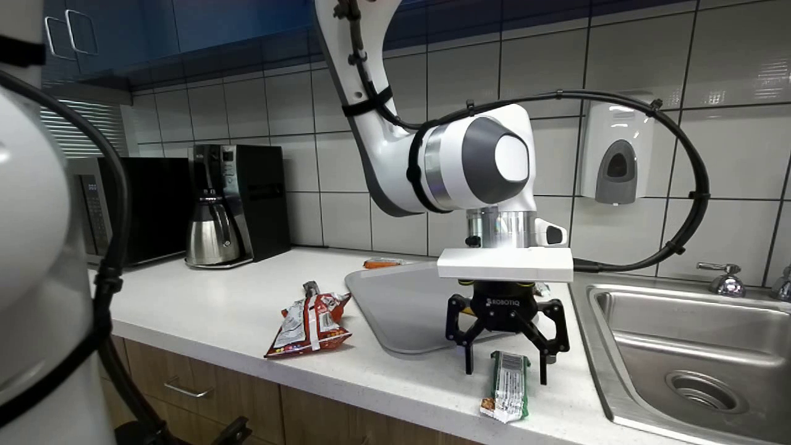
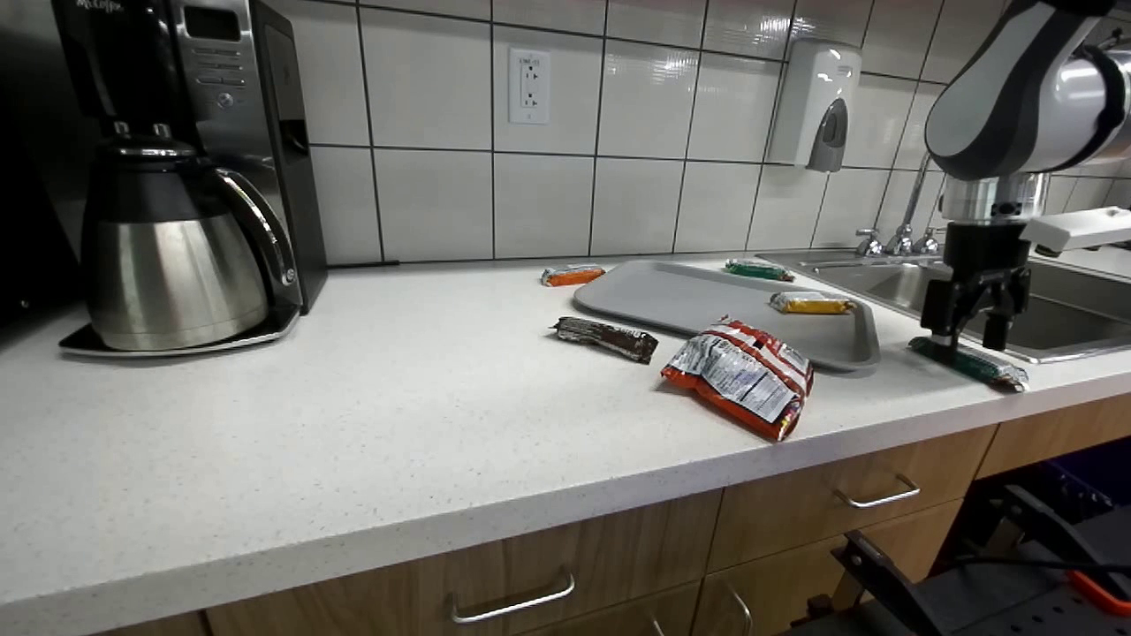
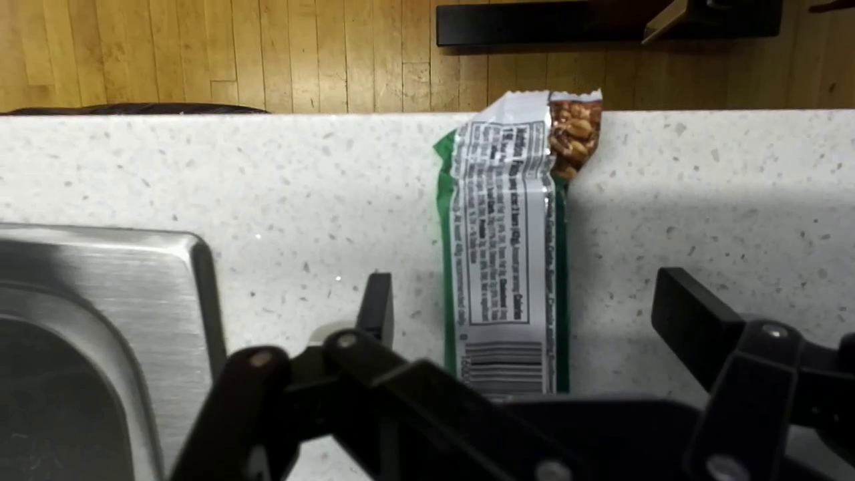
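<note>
My gripper point(image 1: 505, 374) is open and empty, pointing down over a snack bar in a green and silver wrapper point(image 1: 510, 390). In the wrist view the bar point(image 3: 504, 234) lies between the two fingers point(image 3: 524, 290), with a gap on each side. Its printed back faces up, and its near end is hidden by the gripper. The far end lies at the counter's front edge. In an exterior view the gripper point(image 2: 970, 343) is low over the same bar point(image 2: 990, 367); whether the fingertips touch the counter I cannot tell.
A metal sink point(image 3: 208, 300) is beside the bar. A grey tray point(image 1: 389, 309) bears a yellow bar point(image 2: 811, 304). Around it lie a red snack bag point(image 2: 747, 375), a dark brown bar point(image 2: 608, 339), an orange bar point(image 2: 573, 276) and another green bar point(image 2: 760, 270). A coffee maker point(image 1: 262, 198) stands farther along.
</note>
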Available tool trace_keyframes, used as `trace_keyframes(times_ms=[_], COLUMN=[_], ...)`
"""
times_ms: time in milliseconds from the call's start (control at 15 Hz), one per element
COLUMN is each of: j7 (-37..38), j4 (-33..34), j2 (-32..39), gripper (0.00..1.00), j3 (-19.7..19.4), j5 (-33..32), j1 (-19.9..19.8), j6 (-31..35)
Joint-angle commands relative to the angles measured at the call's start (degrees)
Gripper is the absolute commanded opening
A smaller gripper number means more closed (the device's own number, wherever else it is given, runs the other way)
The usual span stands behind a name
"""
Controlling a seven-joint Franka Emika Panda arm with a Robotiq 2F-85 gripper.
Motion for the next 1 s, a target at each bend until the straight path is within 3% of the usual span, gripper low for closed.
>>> trace_keyframes(times_ms=[0, 867, 933], j7=[-2.0, -2.3, -2.4], j4=[-0.1, 0.8, 0.8], j2=[0.7, 0.8, 0.7], gripper=[1.00, 1.00, 0.75], j3=[0.4, 0.6, 0.7], j5=[1.2, 3.8, 4.0], j1=[-1.6, -2.0, -2.0], j6=[1.5, 0.3, 0.3])
